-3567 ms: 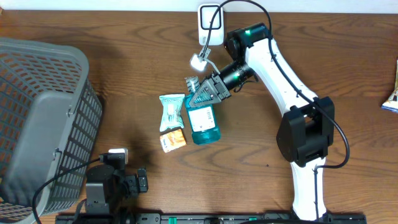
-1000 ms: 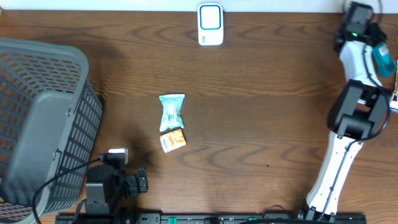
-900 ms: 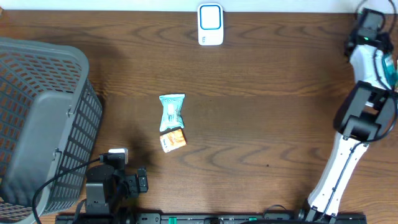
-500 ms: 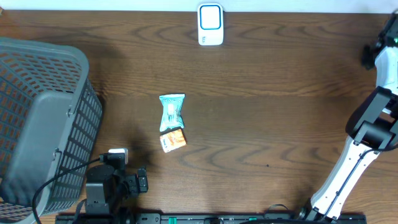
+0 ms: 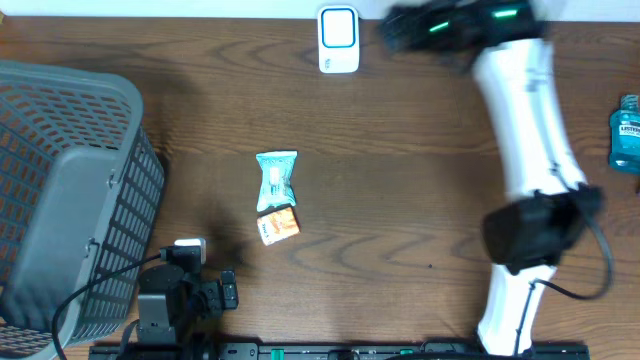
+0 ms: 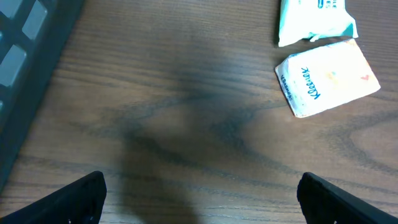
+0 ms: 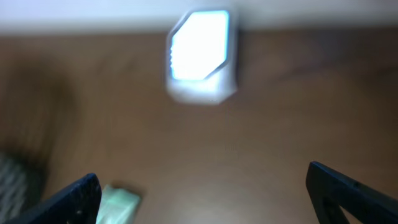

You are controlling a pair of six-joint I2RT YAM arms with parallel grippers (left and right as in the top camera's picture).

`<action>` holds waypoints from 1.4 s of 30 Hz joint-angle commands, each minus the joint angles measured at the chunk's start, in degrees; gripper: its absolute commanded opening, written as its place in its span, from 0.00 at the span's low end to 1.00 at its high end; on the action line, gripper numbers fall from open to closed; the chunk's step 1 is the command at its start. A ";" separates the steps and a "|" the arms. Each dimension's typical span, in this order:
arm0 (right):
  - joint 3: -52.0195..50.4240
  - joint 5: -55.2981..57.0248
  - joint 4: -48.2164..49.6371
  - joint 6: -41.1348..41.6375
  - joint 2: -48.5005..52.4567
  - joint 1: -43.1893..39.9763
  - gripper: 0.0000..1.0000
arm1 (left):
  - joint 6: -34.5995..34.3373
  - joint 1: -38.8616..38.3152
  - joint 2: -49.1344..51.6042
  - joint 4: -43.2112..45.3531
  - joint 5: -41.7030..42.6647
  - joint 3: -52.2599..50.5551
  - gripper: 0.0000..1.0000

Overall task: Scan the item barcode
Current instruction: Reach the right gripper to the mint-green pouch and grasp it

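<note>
A blue mouthwash bottle (image 5: 625,133) lies at the table's far right edge, away from both grippers. The white scanner (image 5: 339,40) stands at the back centre, blurred in the right wrist view as the scanner (image 7: 202,56). My right gripper (image 7: 205,196) is open and empty, hovering just right of the scanner; in the overhead view the right gripper (image 5: 400,30) is a motion blur. A green packet (image 5: 276,180) and an orange tissue pack (image 5: 278,226) lie mid-table. My left gripper (image 6: 202,202) is open over bare wood, with the tissue pack (image 6: 326,84) ahead to its right.
A large grey basket (image 5: 70,200) fills the left side; the basket's wall (image 6: 25,62) shows at the left wrist view's edge. The left arm's base (image 5: 170,300) sits at the front left. The right arm's white link (image 5: 525,120) stretches across the right half.
The right arm carried the bottle to the far right edge, opened and let it go there. It has since swung quickly back left to the scanner. The left arm has not moved.
</note>
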 commanded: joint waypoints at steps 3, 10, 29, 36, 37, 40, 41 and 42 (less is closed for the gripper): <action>-3.06 3.23 -1.99 2.38 8.26 18.36 0.98 | -0.09 0.13 -0.20 -0.15 -0.17 0.39 0.98; -3.08 19.67 -3.67 1.11 14.34 32.26 0.38 | -0.09 0.11 -0.20 -0.15 -0.17 0.39 0.98; -3.06 32.06 -16.83 0.31 19.10 33.97 0.22 | -0.09 0.13 -0.20 -0.15 -0.17 0.39 0.98; -2.95 29.57 -17.53 -0.59 9.27 30.01 0.45 | -0.09 0.13 -0.20 -0.15 -0.17 0.39 0.98; -2.97 28.02 -17.59 -1.18 7.82 29.09 0.49 | -0.09 0.11 -0.20 -0.15 -0.17 0.39 0.98; -2.97 24.72 -16.33 -3.41 5.81 25.97 0.52 | -0.09 0.13 -0.20 -0.15 -0.17 0.39 0.98; -3.10 24.90 -15.89 -4.07 6.05 25.24 0.52 | -0.09 0.13 -0.20 -0.15 -0.17 0.39 0.98; -3.37 24.96 -15.69 -4.63 6.45 25.09 0.53 | -0.09 0.13 -0.20 -0.15 -0.17 0.39 0.98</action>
